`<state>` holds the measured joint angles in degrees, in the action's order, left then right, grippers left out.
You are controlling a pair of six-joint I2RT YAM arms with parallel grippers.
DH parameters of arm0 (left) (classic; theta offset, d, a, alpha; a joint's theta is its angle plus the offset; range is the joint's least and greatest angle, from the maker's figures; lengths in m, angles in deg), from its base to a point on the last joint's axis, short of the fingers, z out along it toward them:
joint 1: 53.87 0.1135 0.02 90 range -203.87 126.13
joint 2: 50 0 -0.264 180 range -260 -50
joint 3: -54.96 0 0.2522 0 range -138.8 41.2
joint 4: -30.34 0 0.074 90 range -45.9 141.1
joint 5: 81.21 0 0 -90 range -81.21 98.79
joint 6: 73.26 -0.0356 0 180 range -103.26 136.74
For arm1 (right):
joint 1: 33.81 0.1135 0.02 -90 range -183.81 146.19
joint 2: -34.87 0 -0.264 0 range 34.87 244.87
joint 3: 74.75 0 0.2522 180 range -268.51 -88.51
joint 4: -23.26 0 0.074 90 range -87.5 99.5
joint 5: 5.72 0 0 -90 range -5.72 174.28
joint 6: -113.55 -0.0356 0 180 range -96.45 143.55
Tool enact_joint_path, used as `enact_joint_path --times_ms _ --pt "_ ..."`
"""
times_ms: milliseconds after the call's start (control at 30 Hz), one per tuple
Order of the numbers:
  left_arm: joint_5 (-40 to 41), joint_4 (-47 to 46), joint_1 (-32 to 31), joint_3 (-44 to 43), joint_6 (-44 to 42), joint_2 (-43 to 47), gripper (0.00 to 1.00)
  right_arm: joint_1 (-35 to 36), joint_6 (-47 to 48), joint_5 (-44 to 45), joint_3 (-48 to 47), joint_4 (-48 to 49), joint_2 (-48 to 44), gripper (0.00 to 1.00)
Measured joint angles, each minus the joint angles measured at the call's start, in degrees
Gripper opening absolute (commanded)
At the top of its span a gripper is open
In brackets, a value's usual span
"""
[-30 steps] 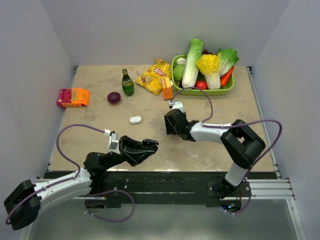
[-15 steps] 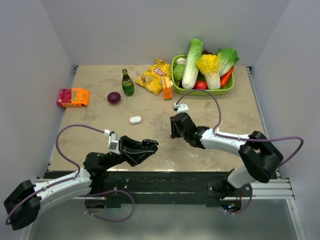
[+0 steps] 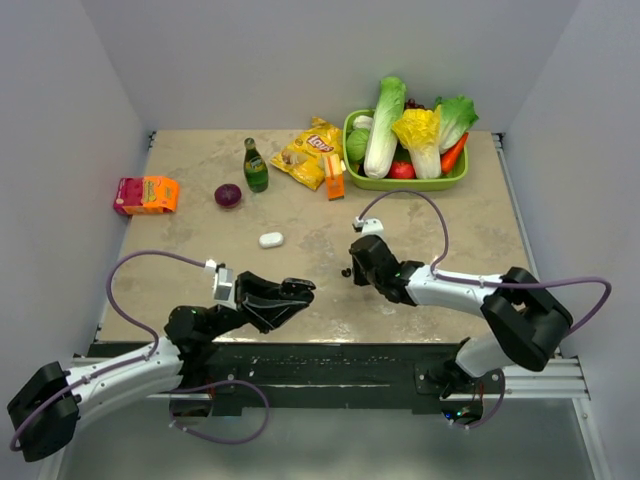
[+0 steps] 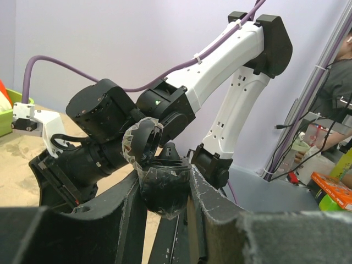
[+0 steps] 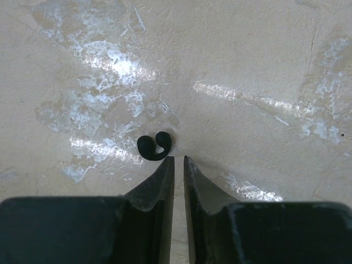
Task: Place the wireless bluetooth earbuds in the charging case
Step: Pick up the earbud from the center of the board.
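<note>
A black earbud [image 5: 154, 148] is seen on the table [image 5: 247, 66] just ahead of the right gripper [image 5: 178, 160], slightly left of its tips. Its long axis lies across the fingers, with the curl opening away from them. These fingers are nearly closed and nothing is gripped. From above, the earbud can be made out. The case [image 4: 165, 198], lid open, is clamped in the left gripper [image 4: 164, 184]; its inside is hidden.

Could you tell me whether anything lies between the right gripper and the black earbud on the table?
Nothing visible does. The black earbud lies on the table just beyond the tips of the right gripper, a little left of the narrow gap between them, with only bare surface in between. The jaws stand nearly shut.
</note>
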<state>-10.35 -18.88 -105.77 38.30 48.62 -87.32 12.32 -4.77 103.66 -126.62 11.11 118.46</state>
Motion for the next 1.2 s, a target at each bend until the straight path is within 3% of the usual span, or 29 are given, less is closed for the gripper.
enact_joint_path --times_ms 367,1200 --pt "-0.39 -0.98 0.00 0.00 0.04 -1.27 0.00 0.00 -0.63 -0.85 0.20 -0.22 3.63 0.08" --pt "-0.63 -1.20 0.00 0.00 0.07 -0.94 0.00 0.00 0.09 -0.81 -4.44 2.27 9.27 0.23"
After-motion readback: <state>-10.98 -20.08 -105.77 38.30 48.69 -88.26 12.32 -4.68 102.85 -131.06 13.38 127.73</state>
